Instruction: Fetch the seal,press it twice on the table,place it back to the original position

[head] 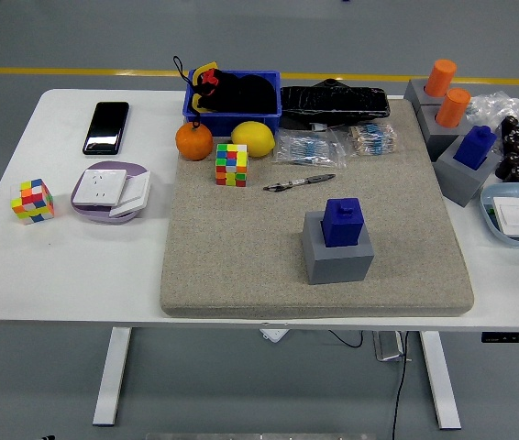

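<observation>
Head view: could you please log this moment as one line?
blue block seal: upright in grey square holder | holder: on beige felt mat | hands: out of view

Four seals (343, 221) (two blue), two cubes (231, 165)

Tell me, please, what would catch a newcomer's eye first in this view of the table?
Probably the blue seal seated in its grey holder, on the beige mat. Next, the two orange seals at the mat's far right corner, and the orange and lemon before the blue bin.
</observation>
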